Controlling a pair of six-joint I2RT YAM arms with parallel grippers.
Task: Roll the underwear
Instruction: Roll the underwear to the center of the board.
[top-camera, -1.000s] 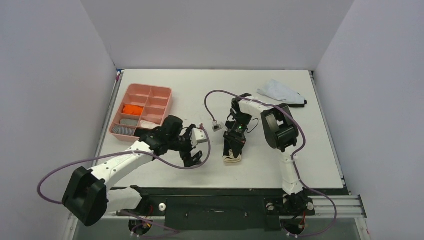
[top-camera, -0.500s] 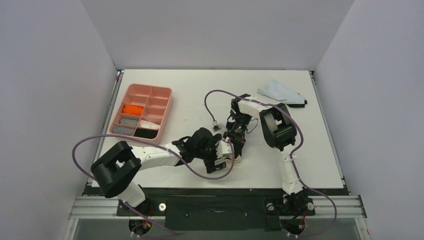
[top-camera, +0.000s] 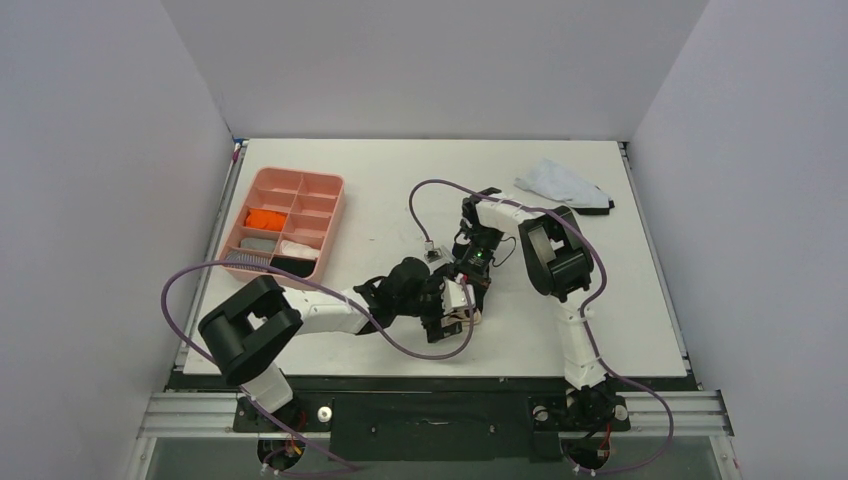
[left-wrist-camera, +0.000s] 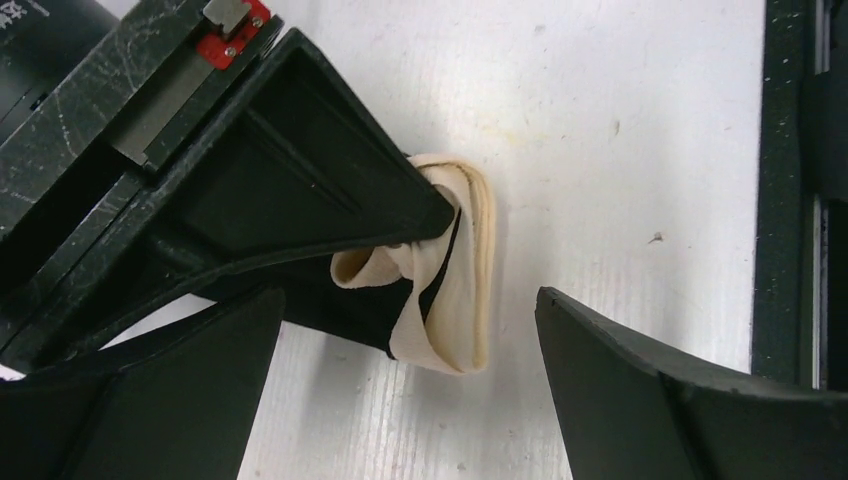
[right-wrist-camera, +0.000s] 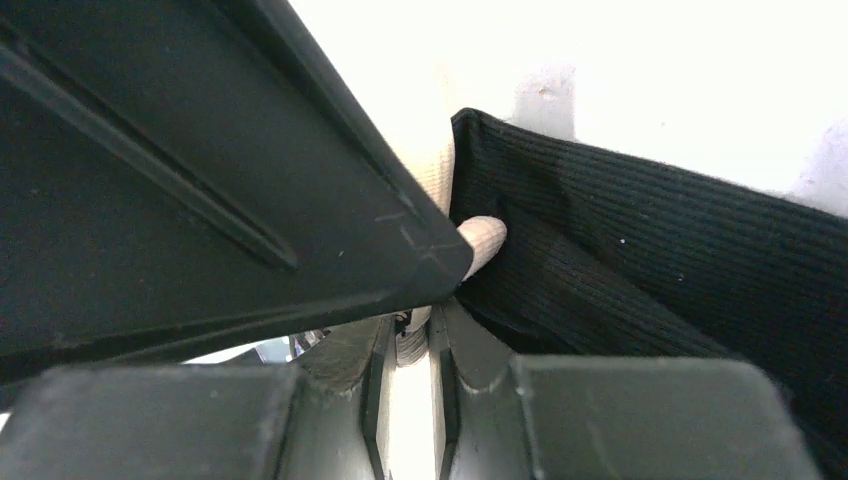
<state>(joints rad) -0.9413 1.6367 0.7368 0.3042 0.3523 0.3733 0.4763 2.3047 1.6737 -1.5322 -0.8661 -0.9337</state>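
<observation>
The black underwear with a beige waistband (top-camera: 464, 318) lies bunched in a small roll near the table's front middle. In the left wrist view the roll (left-wrist-camera: 455, 300) sits between my left gripper's (left-wrist-camera: 408, 305) wide-open fingers, touching neither. My left gripper (top-camera: 450, 312) is right beside the roll. My right gripper (top-camera: 468, 290) stands over the roll, its jaws shut on a fold of the beige waistband (right-wrist-camera: 478, 238), with black cloth (right-wrist-camera: 640, 270) to the right. My right gripper (right-wrist-camera: 432, 318) shows only a thin slit. The orange underwear (top-camera: 265, 217) lies in the pink tray.
The pink compartment tray (top-camera: 334, 206) stands at the left with several small rolled cloths. A pale crumpled cloth (top-camera: 558, 182) lies at the back right. A purple cable with a small plug (top-camera: 432, 253) hangs by the right arm. The table's dark front rail (left-wrist-camera: 790, 200) is close by.
My left arm has moved a short way to the right, bringing its open gripper around the roll. My right gripper has stayed on the cloth.
</observation>
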